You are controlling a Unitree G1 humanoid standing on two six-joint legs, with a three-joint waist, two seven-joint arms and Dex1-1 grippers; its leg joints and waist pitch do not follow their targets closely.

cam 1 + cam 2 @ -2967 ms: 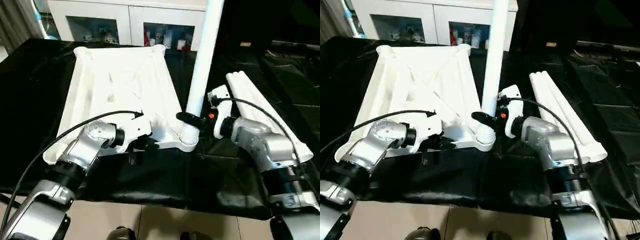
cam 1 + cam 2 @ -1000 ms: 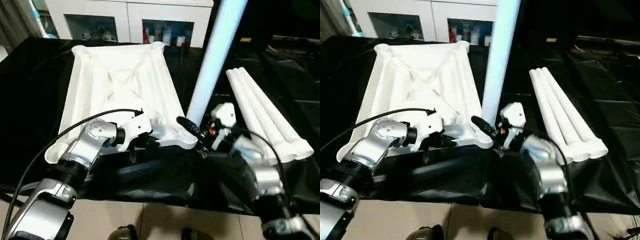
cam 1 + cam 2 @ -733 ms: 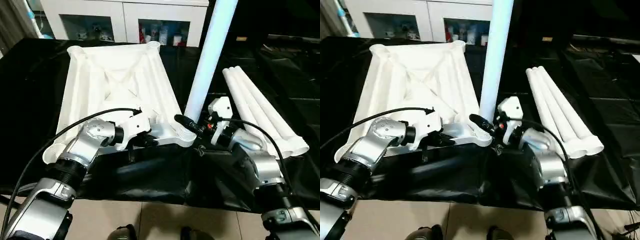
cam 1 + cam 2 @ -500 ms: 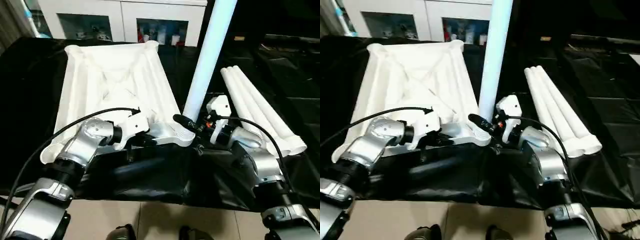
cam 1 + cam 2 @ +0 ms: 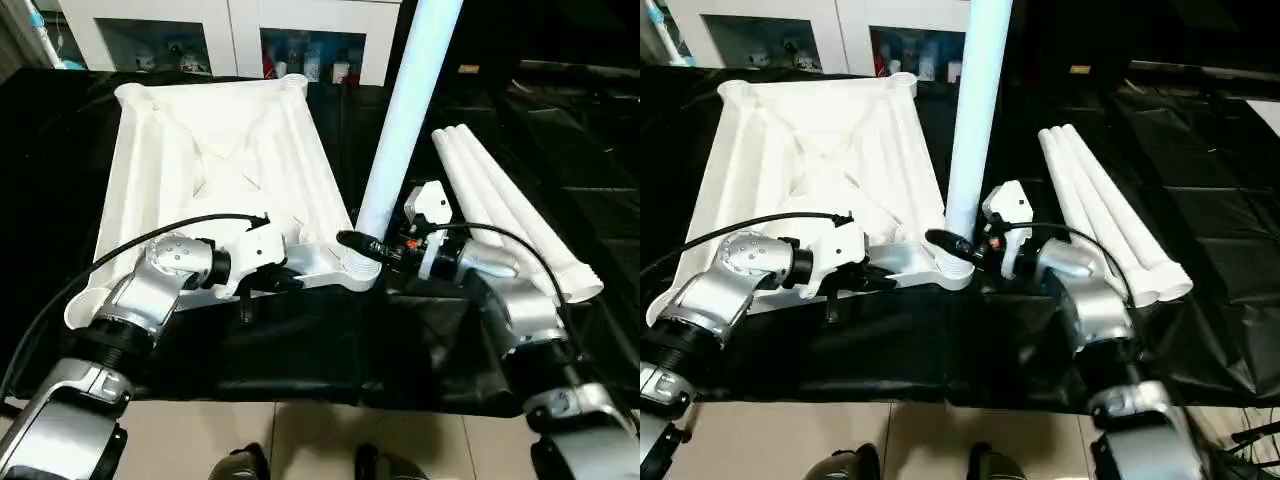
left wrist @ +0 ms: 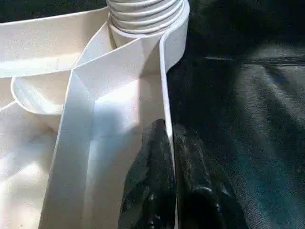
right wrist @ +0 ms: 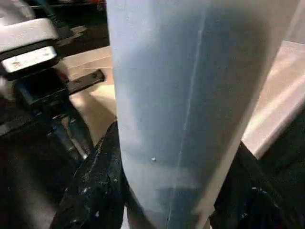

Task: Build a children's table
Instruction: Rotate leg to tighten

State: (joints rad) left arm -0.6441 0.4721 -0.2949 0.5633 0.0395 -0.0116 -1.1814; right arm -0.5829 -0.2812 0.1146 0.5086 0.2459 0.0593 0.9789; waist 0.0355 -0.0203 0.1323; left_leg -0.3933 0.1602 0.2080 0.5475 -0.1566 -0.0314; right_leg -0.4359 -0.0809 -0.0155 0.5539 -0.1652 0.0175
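The children's table top [image 5: 215,170] lies upside down on the black cloth, ribbed underside up. One white leg [image 5: 410,110] stands nearly upright in its near right corner socket [image 6: 147,14]. My right gripper [image 5: 365,245] is closed around that leg just above the socket, and its black fingers [image 7: 95,186] flank the leg [image 7: 190,95] in the right wrist view. My left gripper [image 5: 285,282] is shut on the top's near rim, left of the socket, with the thin rim pinched between the fingers [image 6: 152,181]. Three more legs [image 5: 510,220] lie side by side on the right.
A white glass-door cabinet [image 5: 220,30] stands behind the work surface. The black cloth [image 5: 300,350] hangs over the near edge above a tiled floor [image 5: 300,440]. A cable loops from my left forearm [image 5: 150,290].
The whole picture has shifted upward, so the camera moved. My right forearm has swung outward while still holding the leg, which now stands a little steeper. The left gripper keeps its hold.
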